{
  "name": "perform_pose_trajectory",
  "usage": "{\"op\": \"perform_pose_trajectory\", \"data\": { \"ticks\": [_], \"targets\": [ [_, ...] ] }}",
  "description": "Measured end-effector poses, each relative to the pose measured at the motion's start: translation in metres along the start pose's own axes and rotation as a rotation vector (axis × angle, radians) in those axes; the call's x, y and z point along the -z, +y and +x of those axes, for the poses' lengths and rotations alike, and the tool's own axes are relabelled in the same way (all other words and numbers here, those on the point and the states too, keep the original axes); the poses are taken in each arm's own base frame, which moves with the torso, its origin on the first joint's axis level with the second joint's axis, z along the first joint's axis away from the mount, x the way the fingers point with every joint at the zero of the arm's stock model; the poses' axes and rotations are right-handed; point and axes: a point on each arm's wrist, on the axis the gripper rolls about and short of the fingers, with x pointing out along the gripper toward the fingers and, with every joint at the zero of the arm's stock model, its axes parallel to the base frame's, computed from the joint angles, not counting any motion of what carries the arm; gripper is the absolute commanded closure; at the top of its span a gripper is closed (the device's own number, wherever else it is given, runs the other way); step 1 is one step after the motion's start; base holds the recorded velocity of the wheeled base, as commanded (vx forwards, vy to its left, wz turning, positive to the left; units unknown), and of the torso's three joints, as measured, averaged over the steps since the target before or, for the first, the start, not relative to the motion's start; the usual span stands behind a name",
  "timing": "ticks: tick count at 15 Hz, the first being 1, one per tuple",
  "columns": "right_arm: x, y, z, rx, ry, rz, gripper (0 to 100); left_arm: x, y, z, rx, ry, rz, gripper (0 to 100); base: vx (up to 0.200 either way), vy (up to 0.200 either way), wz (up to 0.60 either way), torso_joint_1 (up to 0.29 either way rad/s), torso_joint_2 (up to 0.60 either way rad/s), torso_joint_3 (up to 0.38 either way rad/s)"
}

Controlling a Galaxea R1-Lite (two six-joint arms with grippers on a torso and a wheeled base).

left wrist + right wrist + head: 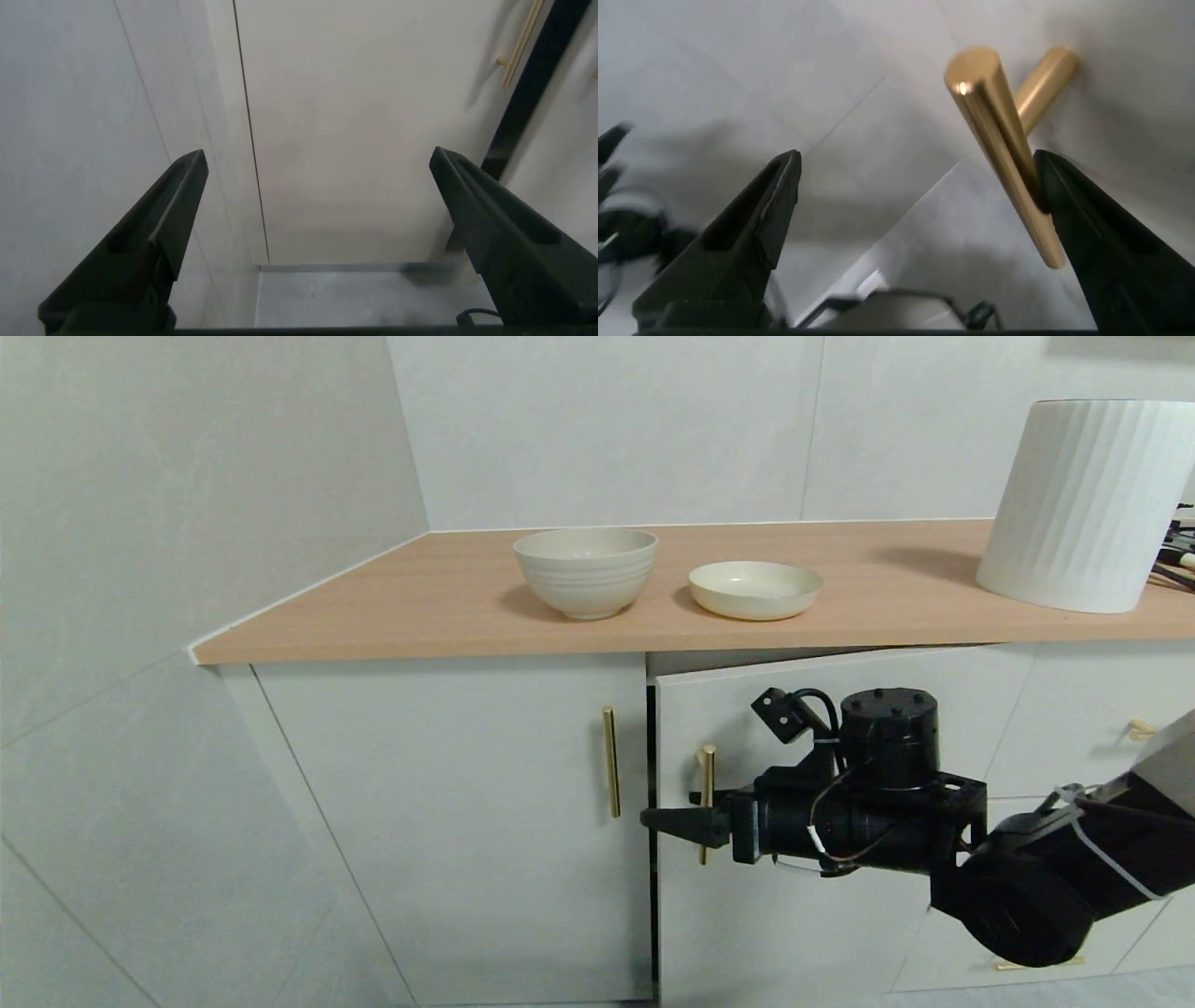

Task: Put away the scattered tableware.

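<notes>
Hooking the cupboard open has to come before any stowing, I judge, so my right pincer (681, 823) sits low in front of the cabinets rather than up by the crockery. Its fingers are spread wide and grip nothing. The gold handle (1008, 140) of the right-hand door (822, 915) stands between them, close against one finger and well apart from the other. Whether it actually touches that finger I cannot tell. Having the bar inside the gap means I can either close on it or drag it sideways.

That door hangs slightly ajar, with a dark slit between it and the left-hand door (448, 821), which is flush and shut, its own handle (611, 762) untouched.

My left pincer (318, 243) is also open and empty. It faces the pale cabinet front low down, out of the way of the door's swing.

The tableware waits on the worktop (392, 607) above. A ribbed bowl (585, 571) stands upright over the left-hand door, and a shallow dish (754, 589) sits just beside it, apart and not stacked. Both are near the front edge, an easy reach once there is somewhere to put them. A tall ribbed white vessel (1088, 504) stands well off towards my right.

The opening is far too narrow yet for either piece, so widening it looks like the step in hand.
</notes>
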Motion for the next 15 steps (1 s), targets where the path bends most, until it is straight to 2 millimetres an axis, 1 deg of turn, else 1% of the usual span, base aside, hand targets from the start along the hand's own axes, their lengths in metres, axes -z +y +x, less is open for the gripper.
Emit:
{"op": "perform_pose_trajectory", "data": {
  "ticks": [7, 9, 12, 13, 15],
  "targets": [
    [0.013, 0.021, -0.041, -0.029, 0.031, 0.008, 0, 0.000, 0.000, 0.000, 0.000, 0.000, 0.002, 0, 0.000, 0.000, 0.00, 0.000, 0.00, 0.000],
    [0.015, 0.023, -0.046, -0.029, 0.035, 0.010, 0, 0.000, 0.000, 0.000, -0.001, 0.000, 0.006, 0, 0.000, 0.000, 0.00, 0.000, 0.00, 0.000],
    [0.017, 0.024, -0.047, -0.065, 0.053, 0.013, 0, -0.003, 0.000, 0.000, 0.006, -0.019, 0.002, 0, 0.000, 0.000, 0.00, 0.000, 0.00, 0.000],
    [0.017, 0.024, -0.048, -0.068, 0.055, 0.012, 0, -0.006, 0.000, -0.001, 0.016, -0.027, 0.001, 0, 0.000, 0.000, 0.00, 0.000, 0.00, 0.000],
    [0.017, 0.025, -0.047, -0.074, 0.058, 0.013, 0, -0.019, -0.002, -0.007, 0.104, -0.049, 0.003, 0, 0.000, 0.000, 0.00, 0.000, 0.00, 0.000]
  ]
}}
